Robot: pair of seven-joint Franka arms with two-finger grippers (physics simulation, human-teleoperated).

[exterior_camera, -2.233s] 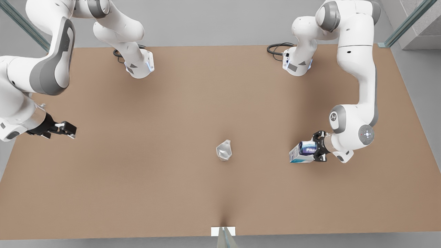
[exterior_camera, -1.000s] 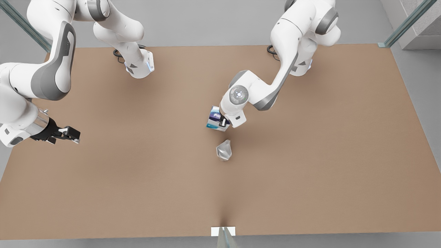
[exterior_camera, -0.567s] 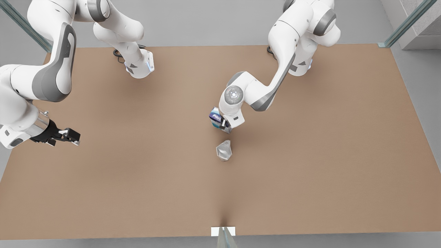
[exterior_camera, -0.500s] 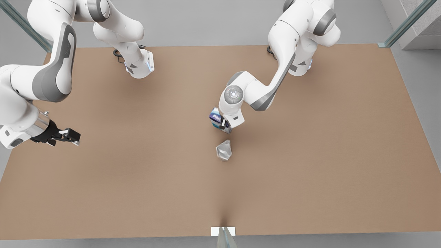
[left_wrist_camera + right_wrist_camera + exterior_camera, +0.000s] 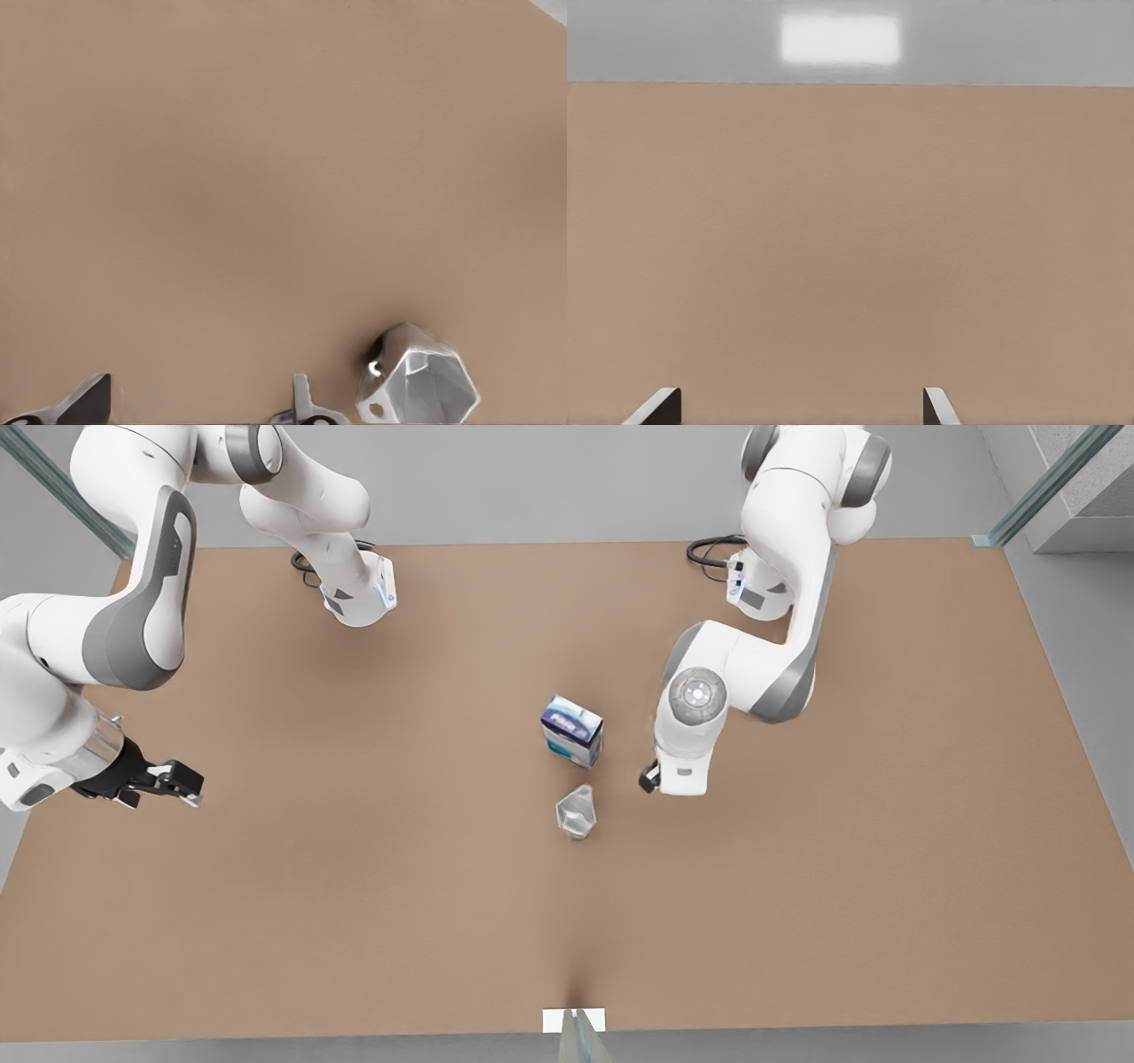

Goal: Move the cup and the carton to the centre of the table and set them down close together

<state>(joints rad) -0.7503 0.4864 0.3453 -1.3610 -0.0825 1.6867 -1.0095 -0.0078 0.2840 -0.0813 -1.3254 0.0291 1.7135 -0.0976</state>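
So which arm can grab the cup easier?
Probably the left arm: its open jaws hang right beside the cup. The right arm waits at the table's edge.

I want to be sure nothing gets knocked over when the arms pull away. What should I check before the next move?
1. Carton free of any grip: ok. It sits on the table with the left gripper beside it, apart, fingers open.
2. Cup free on the table, nothing touching it: ok.
3. Cup and carton close together: ok, with a small gap between them.
4. Both near the table's centre: ok.
5. Right gripper out of the way: ok. It waits at the front view's left, open and empty.
6. Left gripper high enough to clear the cup as it leaves: cannot tell. The left wrist view shows the cup close by its fingers.
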